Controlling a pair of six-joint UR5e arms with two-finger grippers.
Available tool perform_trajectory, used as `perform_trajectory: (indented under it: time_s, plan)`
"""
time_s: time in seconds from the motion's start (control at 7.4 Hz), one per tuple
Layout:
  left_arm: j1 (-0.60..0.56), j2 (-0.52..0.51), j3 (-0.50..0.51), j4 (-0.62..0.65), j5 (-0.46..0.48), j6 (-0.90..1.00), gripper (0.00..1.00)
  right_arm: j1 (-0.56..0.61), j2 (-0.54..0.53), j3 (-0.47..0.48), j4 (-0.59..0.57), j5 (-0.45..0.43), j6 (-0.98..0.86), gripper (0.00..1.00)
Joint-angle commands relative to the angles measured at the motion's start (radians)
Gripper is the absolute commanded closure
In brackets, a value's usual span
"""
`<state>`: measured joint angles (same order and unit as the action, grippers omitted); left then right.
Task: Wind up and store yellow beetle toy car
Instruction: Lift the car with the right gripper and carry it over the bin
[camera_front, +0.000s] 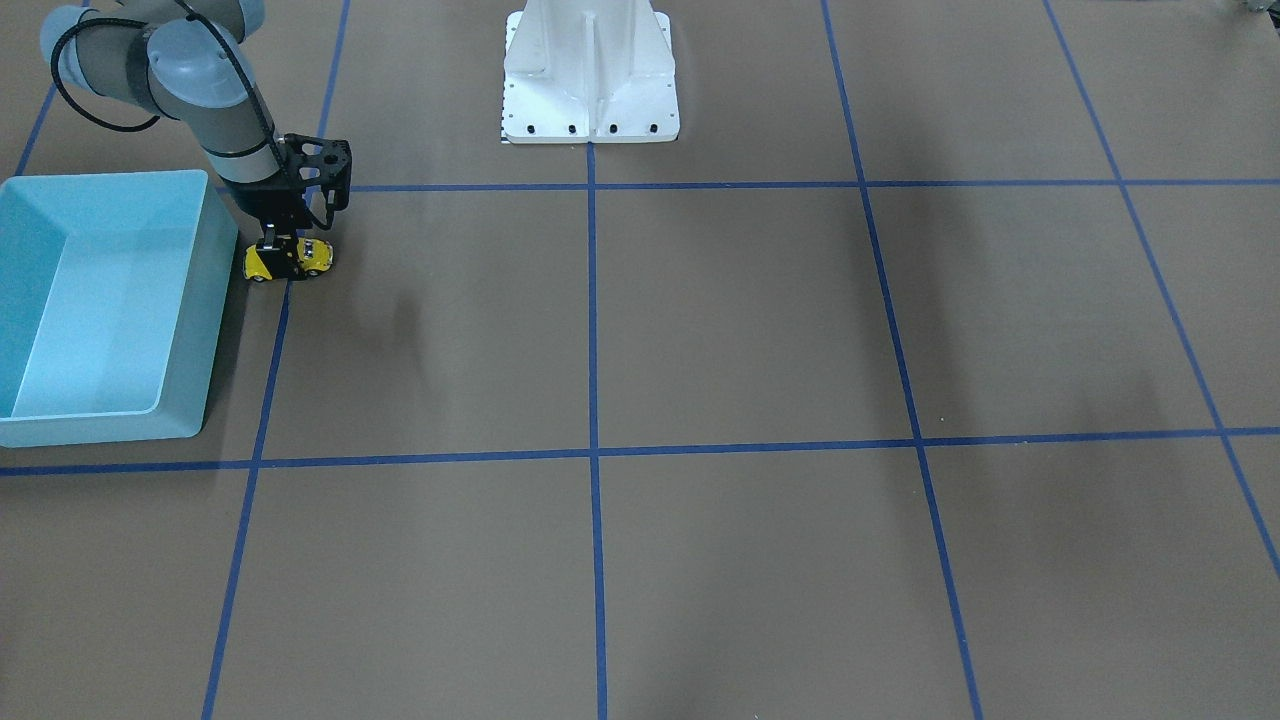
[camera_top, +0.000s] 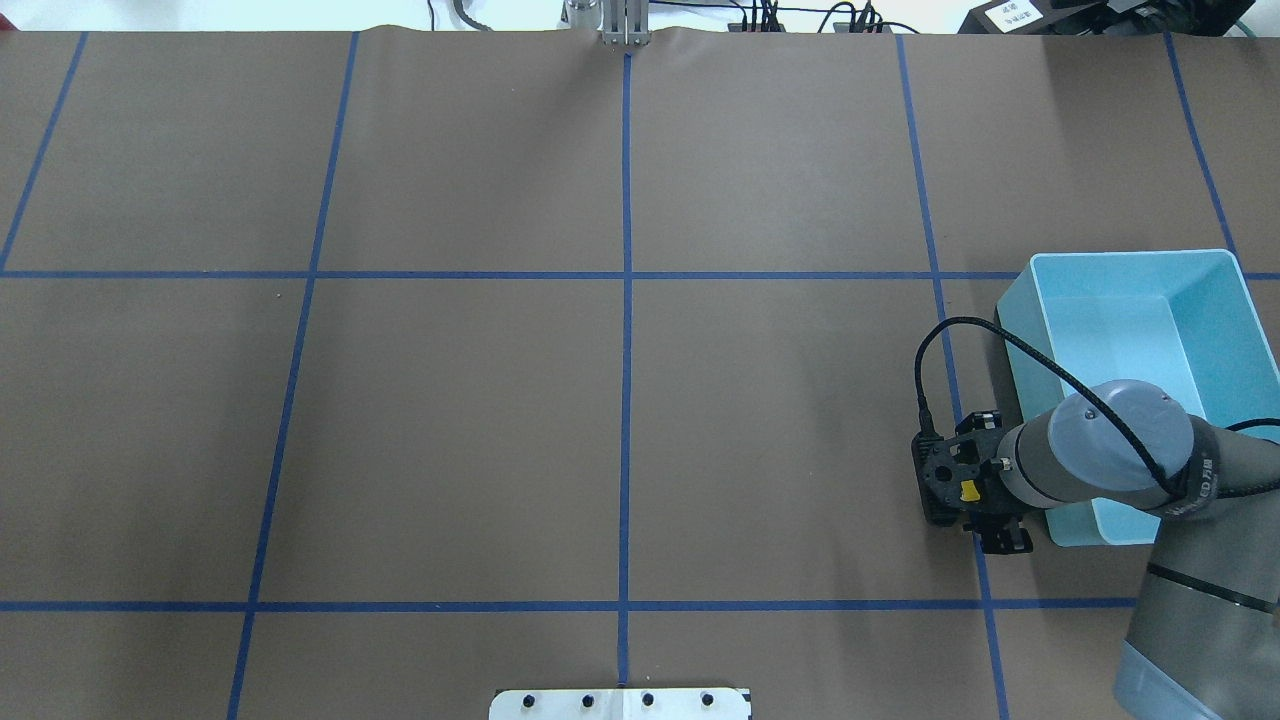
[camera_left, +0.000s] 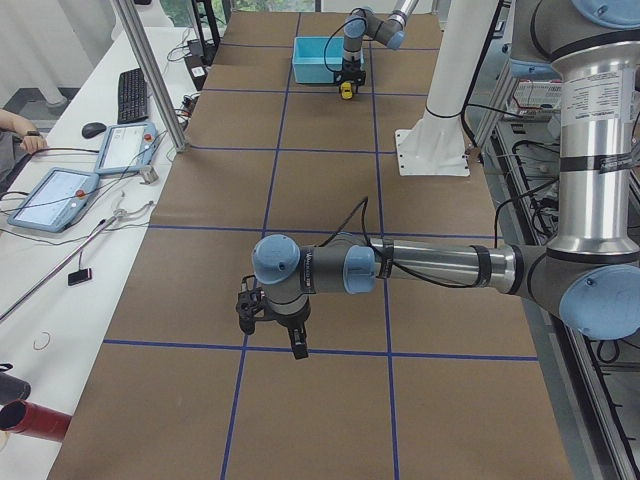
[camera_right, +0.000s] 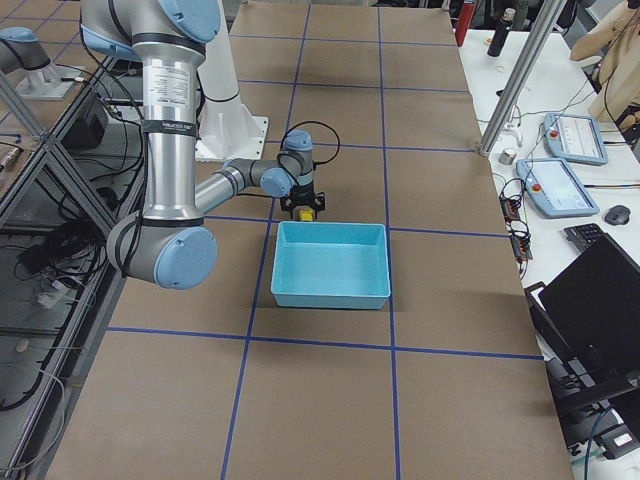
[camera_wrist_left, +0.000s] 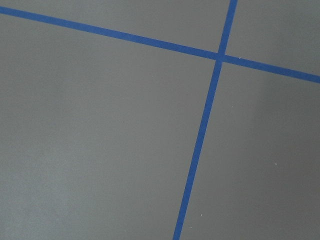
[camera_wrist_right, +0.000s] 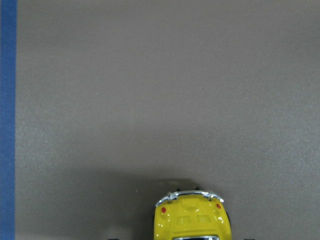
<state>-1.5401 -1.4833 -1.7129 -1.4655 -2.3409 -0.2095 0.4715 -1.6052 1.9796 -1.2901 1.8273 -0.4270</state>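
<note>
Right arm's jaws are closing around the car (camera_front: 316, 256), which sits on the surface (camera_front: 700, 330) just beside the bin (camera_front: 212, 300). Left arm's jaws, well apart: cannot tell.

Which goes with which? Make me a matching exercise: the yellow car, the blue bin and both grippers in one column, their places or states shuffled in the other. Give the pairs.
Things
1. yellow beetle toy car
2. light blue bin
3. left gripper
4. right gripper

Places or states
A. empty, standing open on the table
B. above bare table near a tape crossing, far from the bin
C. wheels on the table, just outside the bin's wall
D. lowered over the car, next to the bin

Pairs: 1-C, 2-A, 3-B, 4-D
</note>
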Motion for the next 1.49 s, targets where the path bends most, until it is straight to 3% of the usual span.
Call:
perform_trajectory:
  time_s: [0.0,0.27,0.41,0.54,0.81,1.08,1.35]
  plan:
    - [0.000,0.000,-0.001,0.001,0.000,-0.001,0.00,0.001,-0.002,0.010,-0.009,-0.003,-0.009,1.00]
    - [0.000,0.000,-0.004,0.001,-0.002,-0.001,0.00,0.006,-0.002,0.015,-0.011,-0.003,-0.012,1.00]
    - [0.000,0.001,-0.004,0.001,-0.002,-0.001,0.00,0.022,0.001,0.084,-0.109,-0.002,-0.012,1.00]
    - [0.000,0.003,-0.001,0.001,0.000,-0.001,0.00,0.016,0.026,0.204,-0.311,-0.003,-0.010,1.00]
    - [0.000,0.003,-0.001,0.001,0.000,-0.001,0.00,0.070,0.164,0.335,-0.592,-0.002,-0.012,1.00]
    - [0.000,0.003,-0.001,0.001,0.000,0.001,0.00,0.162,0.136,0.395,-0.665,0.003,-0.094,1.00]
    - [0.000,0.003,-0.001,0.001,0.000,0.001,0.00,0.270,0.044,0.409,-0.658,0.021,-0.299,1.00]
